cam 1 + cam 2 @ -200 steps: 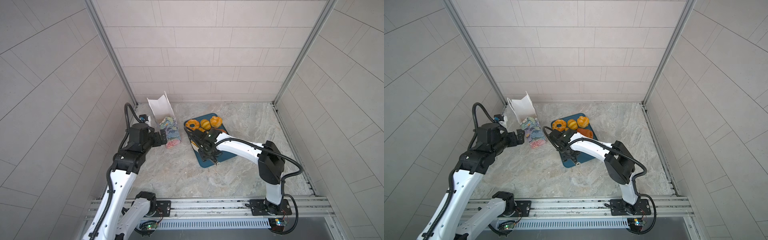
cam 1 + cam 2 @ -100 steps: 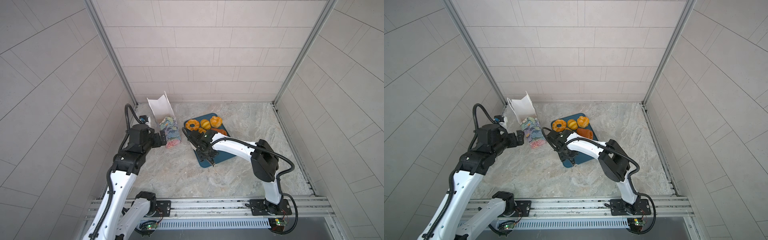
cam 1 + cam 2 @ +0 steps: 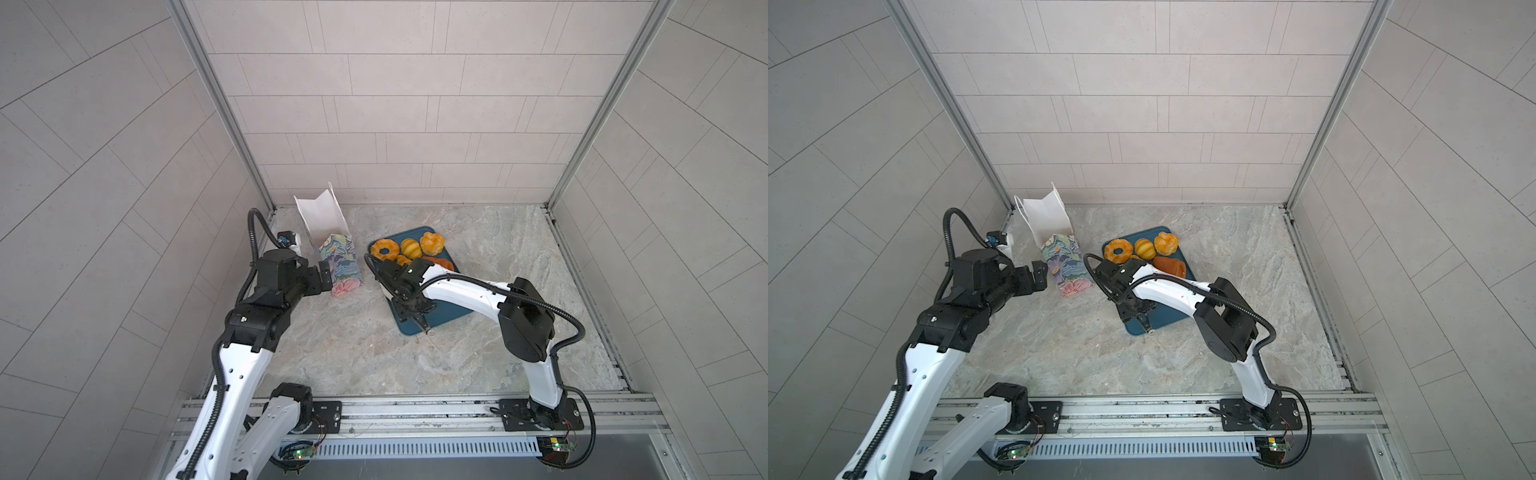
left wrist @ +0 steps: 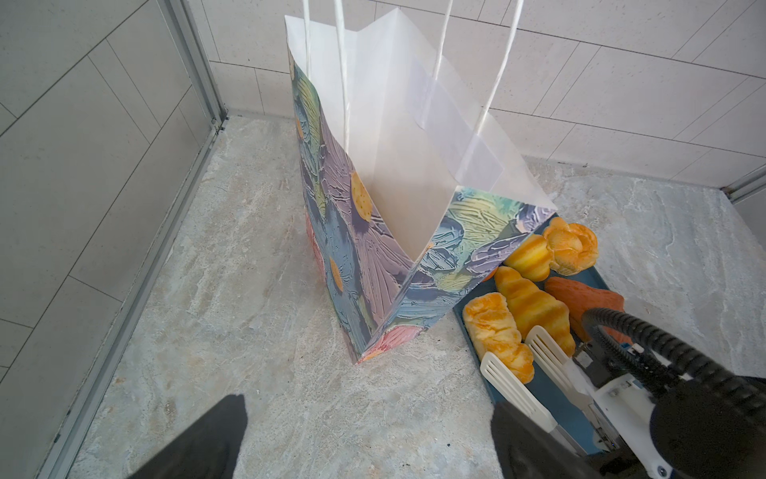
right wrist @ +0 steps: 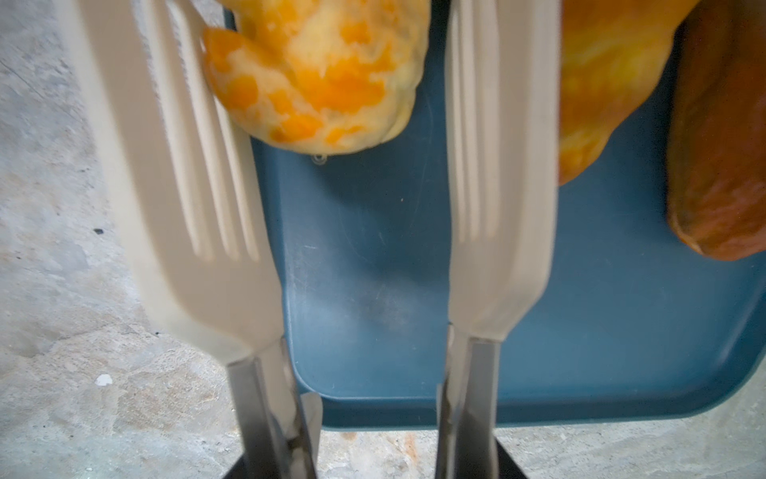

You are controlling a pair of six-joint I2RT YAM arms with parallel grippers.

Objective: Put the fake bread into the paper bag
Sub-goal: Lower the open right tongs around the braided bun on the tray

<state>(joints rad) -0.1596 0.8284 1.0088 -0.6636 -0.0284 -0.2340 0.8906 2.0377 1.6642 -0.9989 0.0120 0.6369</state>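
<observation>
The paper bag (image 3: 332, 253) (image 3: 1059, 249) (image 4: 373, 249) stands open and upright at the back left, white inside. Several pieces of fake bread lie on the teal tray (image 3: 453, 316) (image 5: 373, 290): a ring (image 3: 384, 248), a striped roll (image 3: 409, 247), a bun (image 3: 432, 243) and a darker orange-brown piece (image 3: 440, 262). My right gripper (image 3: 411, 309) (image 5: 373, 470) is shut on white slotted tongs (image 4: 518, 394) (image 5: 186, 207). The tong blades straddle a mottled yellow pastry (image 5: 315, 74), which touches one blade. My left gripper (image 3: 326, 278) (image 4: 369, 419) stands open and empty beside the bag's base.
Tiled walls close in the back and both sides, and the bag stands near the back left corner. A croissant (image 4: 534, 307) lies between the mottled pastry and the dark piece. The arms' mounting rail (image 3: 415, 411) runs along the front edge.
My right arm has drawn a little to the left with the tongs, its elbow swinging in. The left arm and the bag have stayed put.
</observation>
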